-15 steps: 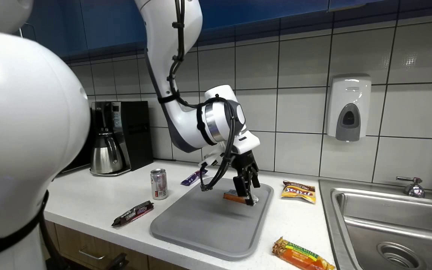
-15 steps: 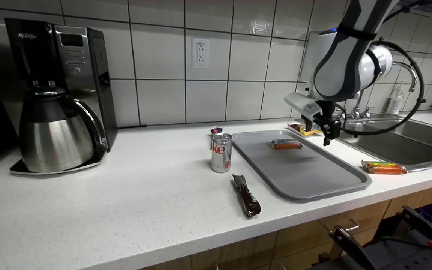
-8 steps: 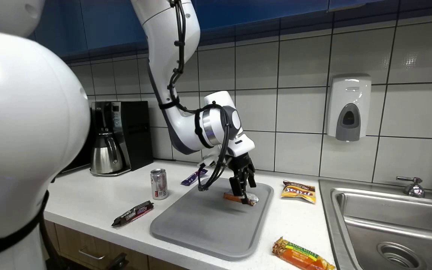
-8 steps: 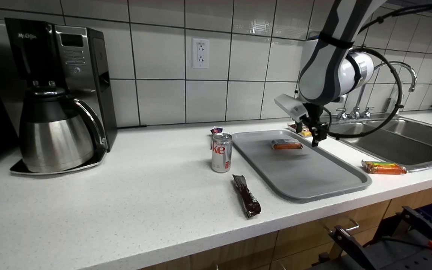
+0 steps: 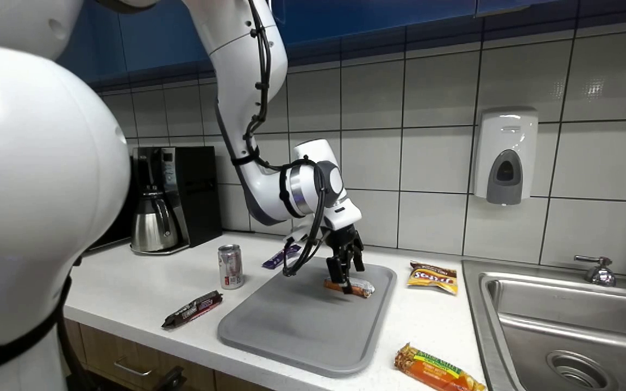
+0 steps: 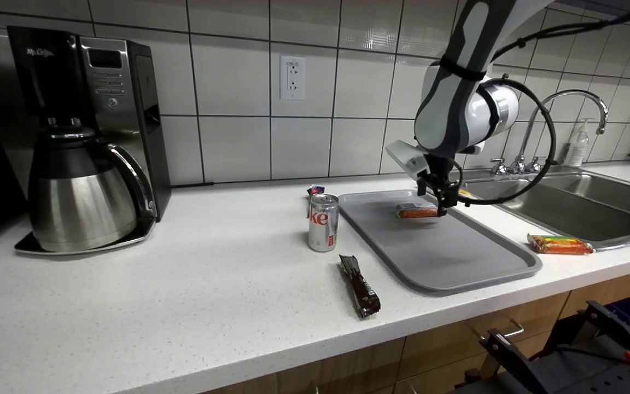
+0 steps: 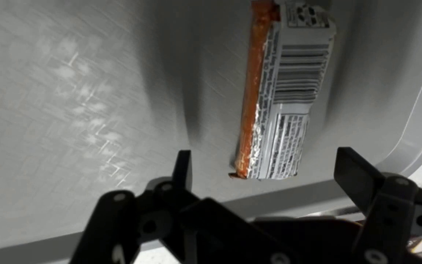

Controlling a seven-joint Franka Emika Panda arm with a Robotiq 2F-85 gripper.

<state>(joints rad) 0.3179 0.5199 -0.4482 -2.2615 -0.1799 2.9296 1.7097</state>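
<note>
An orange and silver wrapped bar lies on a grey tray. In both exterior views the bar rests near the far end of the tray. My gripper is open and empty. In the wrist view the near end of the bar lies between its two spread fingers, touching neither. In both exterior views the gripper hangs over the bar, and one finger covers part of it.
A silver can, a dark brown bar and a purple wrapper lie on one side of the tray. A yellow packet, a green and orange bar and the sink are on the other. A coffee maker stands farther off.
My gripper has moved left in both exterior views and sits over the bar. It stays open. The bar, the tray and the other objects have not moved.
</note>
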